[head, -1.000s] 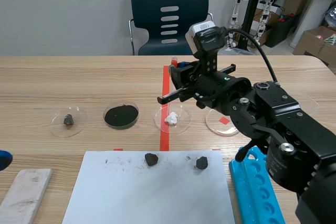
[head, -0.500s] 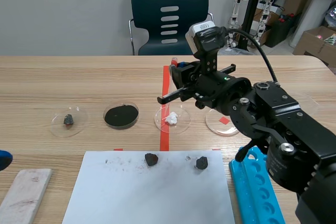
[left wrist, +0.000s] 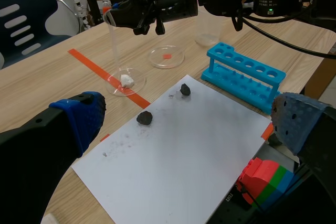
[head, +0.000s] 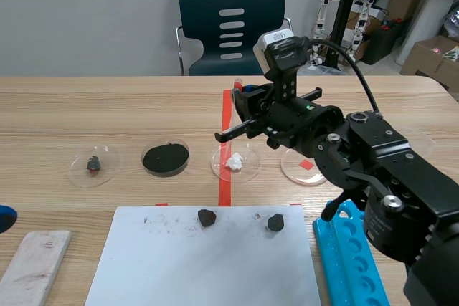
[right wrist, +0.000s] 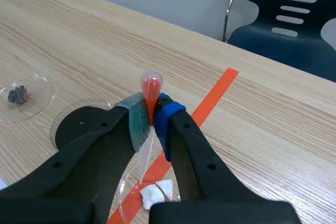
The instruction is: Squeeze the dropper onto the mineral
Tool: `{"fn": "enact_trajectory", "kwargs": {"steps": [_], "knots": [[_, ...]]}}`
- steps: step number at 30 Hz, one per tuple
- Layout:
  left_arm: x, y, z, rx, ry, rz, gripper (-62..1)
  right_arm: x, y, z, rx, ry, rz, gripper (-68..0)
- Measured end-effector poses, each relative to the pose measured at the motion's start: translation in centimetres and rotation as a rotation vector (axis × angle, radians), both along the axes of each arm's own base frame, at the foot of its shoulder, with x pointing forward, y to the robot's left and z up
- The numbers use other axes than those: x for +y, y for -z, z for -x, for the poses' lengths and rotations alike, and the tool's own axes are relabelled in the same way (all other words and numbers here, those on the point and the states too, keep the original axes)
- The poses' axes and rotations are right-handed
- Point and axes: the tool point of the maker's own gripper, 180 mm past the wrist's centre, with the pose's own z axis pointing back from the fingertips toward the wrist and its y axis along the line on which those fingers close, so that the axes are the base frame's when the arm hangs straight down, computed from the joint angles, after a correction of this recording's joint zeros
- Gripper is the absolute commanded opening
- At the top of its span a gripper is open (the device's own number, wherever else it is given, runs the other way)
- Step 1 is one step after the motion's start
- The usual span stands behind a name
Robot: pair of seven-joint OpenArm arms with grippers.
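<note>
Right gripper [right wrist: 149, 118] clamped on dropper [right wrist: 150, 84], pads pinching red bulb. Tube hung near upright, tip just above white mineral [right wrist: 153, 193] in clear dish [head: 249, 168]. Left gripper [left wrist: 191, 121] wide open, empty, well apart from mineral.

Upright clear dropper [right wrist: 150, 86], orange-red bulb up, tip just above white mineral [right wrist: 153, 194]

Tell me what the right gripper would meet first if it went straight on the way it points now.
Hard to judge: the right gripper is shut on the dropper, but what, if anything, it would meet straight ahead can't be told from these views.
</note>
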Motion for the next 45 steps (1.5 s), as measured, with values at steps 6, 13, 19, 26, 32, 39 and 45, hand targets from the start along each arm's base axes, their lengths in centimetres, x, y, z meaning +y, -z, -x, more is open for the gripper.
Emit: {"fn": "enact_trajectory", "kwargs": {"steps": [6, 13, 19, 26, 32, 39, 45], "knots": [[0.0, 0.0, 0.0, 0.000, 0.000, 0.000, 1.4, 0.0, 0.0, 0.0, 0.000, 0.000, 0.000, -66.5], [0.0, 0.0, 0.0, 0.000, 0.000, 0.000, 1.4, 0.0, 0.0, 0.0, 0.000, 0.000, 0.000, -66.5], [0.0, 0.0, 0.0, 0.000, 0.000, 0.000, 1.4, 0.0, 0.0, 0.0, 0.000, 0.000, 0.000, -66.5], [0.0, 0.0, 0.0, 0.000, 0.000, 0.000, 1.4, 0.0, 0.0, 0.0, 0.000, 0.000, 0.000, -66.5], [0.0, 0.0, 0.0, 0.000, 0.000, 0.000, 1.4, -0.2, 0.2, 0.3, 0.028, -0.025, 0.025, -66.5], [0.0, 0.0, 0.0, 0.000, 0.000, 0.000, 1.4, -1.0, -4.6, 1.8, -0.058, -0.044, 0.027, -66.5], [0.0, 0.0, 0.0, 0.000, 0.000, 0.000, 1.4, -2.8, -7.4, 4.4, -0.091, -0.032, 0.021, -66.5]]}}
